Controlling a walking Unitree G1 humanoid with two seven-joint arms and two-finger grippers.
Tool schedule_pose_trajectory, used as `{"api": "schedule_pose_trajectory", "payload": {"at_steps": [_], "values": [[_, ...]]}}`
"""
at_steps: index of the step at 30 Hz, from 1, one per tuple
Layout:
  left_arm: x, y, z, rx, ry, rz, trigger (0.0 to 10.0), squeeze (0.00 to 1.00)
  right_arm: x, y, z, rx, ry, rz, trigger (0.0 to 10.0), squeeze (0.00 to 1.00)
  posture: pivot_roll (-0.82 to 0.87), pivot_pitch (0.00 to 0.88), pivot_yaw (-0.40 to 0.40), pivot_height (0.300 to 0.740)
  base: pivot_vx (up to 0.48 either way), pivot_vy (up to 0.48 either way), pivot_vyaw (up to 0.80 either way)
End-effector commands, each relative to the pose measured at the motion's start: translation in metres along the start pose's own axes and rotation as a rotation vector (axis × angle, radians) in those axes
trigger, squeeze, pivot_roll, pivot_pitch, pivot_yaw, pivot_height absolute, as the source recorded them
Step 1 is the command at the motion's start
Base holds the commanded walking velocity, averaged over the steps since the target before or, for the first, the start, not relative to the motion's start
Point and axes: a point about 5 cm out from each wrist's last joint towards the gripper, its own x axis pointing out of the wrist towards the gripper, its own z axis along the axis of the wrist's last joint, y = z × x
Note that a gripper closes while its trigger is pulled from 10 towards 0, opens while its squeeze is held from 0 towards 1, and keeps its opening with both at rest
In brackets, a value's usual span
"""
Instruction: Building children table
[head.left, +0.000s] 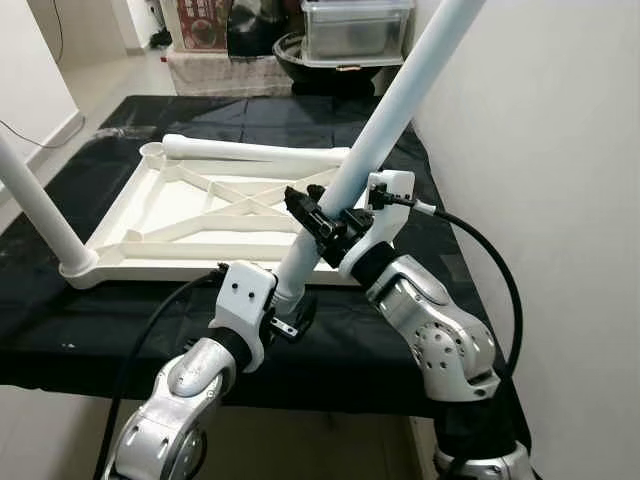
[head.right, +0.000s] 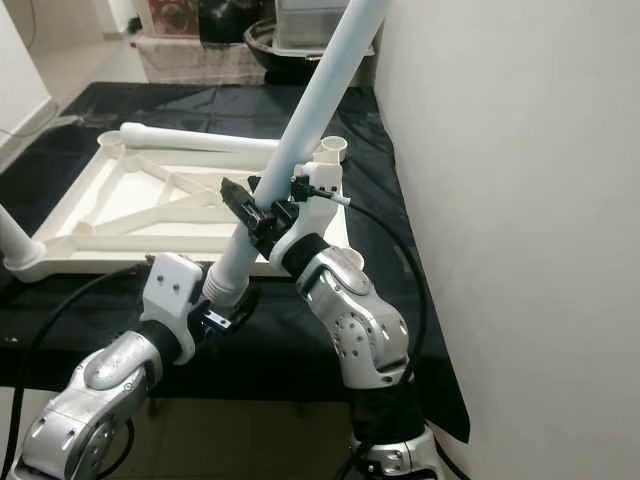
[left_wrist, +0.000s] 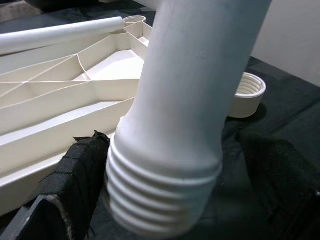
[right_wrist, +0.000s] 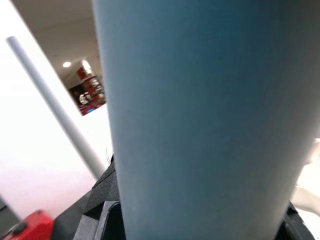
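Holding one white leg, the right gripper keeps it tilted above the near right corner of the upturned tabletop. The right gripper is clamped on the shaft; the left gripper is open around the threaded end, likely to steer it toward the corner socket just beside it. Another leg already stands in the near left corner, and a spare leg lies along the far edge.

No readable text, labels, brands or numbers on anything in view
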Motion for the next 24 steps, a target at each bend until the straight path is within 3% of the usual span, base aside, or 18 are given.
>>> {"api": "schedule_pose_trajectory", "payload": {"at_steps": [1,10,11,13,22,23,24], "values": [[0.001,-0.004,-0.008,0.011,0.042,-0.028,10.0,0.00,0.001,0.012,0.001,0.015,0.000,0.071,10.0,0.00,0.18,0.054,0.000,0.740,0.000,0.000,0.00],[0.000,-0.008,-0.012,0.011,0.054,-0.060,9.7,0.00,-0.002,0.024,-0.006,0.032,0.029,0.149,10.0,0.00,0.18,0.045,0.002,0.740,0.000,0.000,0.00],[-0.001,-0.009,-0.013,0.003,0.056,-0.064,0.6,0.00,-0.003,0.025,-0.007,0.032,0.032,0.153,10.0,0.00,0.18,0.042,0.003,0.740,0.000,0.000,0.00],[-0.001,-0.011,-0.015,0.001,0.059,-0.073,0.0,0.00,-0.003,0.026,-0.008,0.031,0.037,0.159,10.0,0.00,0.18,0.041,0.004,0.740,0.000,0.000,0.00],[-0.002,-0.013,-0.017,0.010,0.055,-0.083,0.0,0.00,-0.004,0.024,-0.011,0.009,0.045,0.139,10.0,0.00,0.18,0.038,0.004,0.740,0.000,0.000,0.00],[-0.002,-0.011,-0.017,0.013,0.061,-0.065,0.0,0.00,-0.004,0.021,-0.010,-0.010,0.044,0.129,10.0,0.07,0.18,0.039,0.004,0.740,0.000,0.000,0.00],[-0.002,-0.011,-0.017,0.013,0.061,-0.065,0.0,0.00,-0.004,0.021,-0.010,-0.010,0.044,0.129,10.0,0.07,0.18,0.039,0.004,0.740,0.000,0.000,0.00]]}}
